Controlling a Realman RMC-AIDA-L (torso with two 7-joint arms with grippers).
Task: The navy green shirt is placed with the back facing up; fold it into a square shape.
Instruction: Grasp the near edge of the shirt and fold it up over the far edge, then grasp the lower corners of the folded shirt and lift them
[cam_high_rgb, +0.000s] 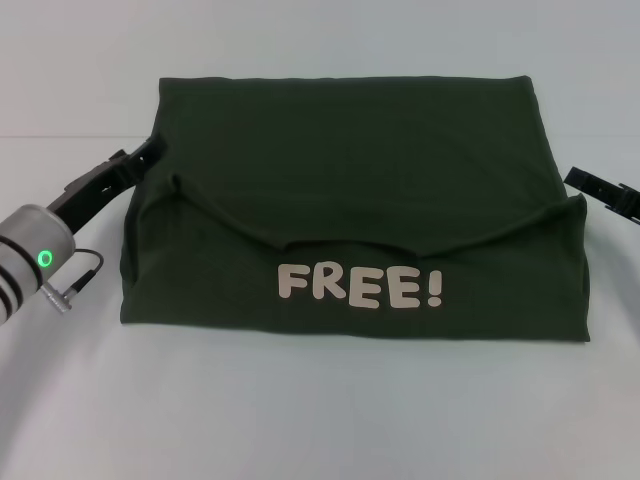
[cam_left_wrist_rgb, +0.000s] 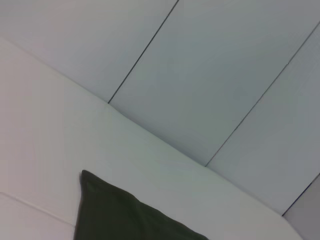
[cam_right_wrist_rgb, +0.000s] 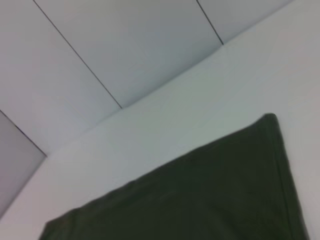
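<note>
Olive navy green shirt lies folded between left claw and right claw.

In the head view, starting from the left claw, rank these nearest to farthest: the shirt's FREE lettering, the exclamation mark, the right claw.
From the left claw:
1. Pale "FREE" lettering on the dark olive-green cotton shirt, front centre.
2. Exclamation mark, just right of it.
3. Right claw, at the shirt's right edge.

Pale "FREE!" lettering on the navy green shirt.
</note>
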